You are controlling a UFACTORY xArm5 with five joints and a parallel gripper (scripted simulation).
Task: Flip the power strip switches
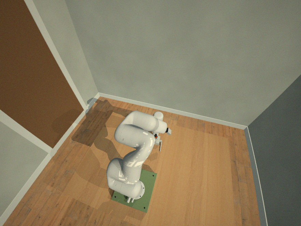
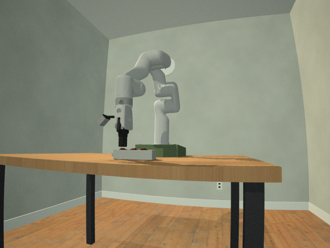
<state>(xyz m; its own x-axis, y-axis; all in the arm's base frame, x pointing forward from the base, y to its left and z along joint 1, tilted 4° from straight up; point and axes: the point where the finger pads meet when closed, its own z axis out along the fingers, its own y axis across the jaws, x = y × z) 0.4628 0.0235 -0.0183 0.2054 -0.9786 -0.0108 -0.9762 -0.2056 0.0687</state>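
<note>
A grey power strip (image 2: 134, 154) lies flat on the wooden table, with three red switches on top. In the side view my gripper (image 2: 122, 144) is shut with nothing held. Its black fingertips point straight down at the leftmost switch (image 2: 122, 148), just above it or touching it. I cannot tell which. The other two switches (image 2: 132, 148) (image 2: 143, 148) are free. In the overhead view the arm hides most of the strip; only its end (image 1: 159, 145) and a bit of red (image 1: 155, 137) show under the wrist. The switch labels are not readable.
The arm stands on a green base plate (image 2: 161, 150) right behind the strip. A small grey camera bracket (image 2: 103, 119) sticks out from the wrist to the left. The table's front edge is close to the strip in the side view.
</note>
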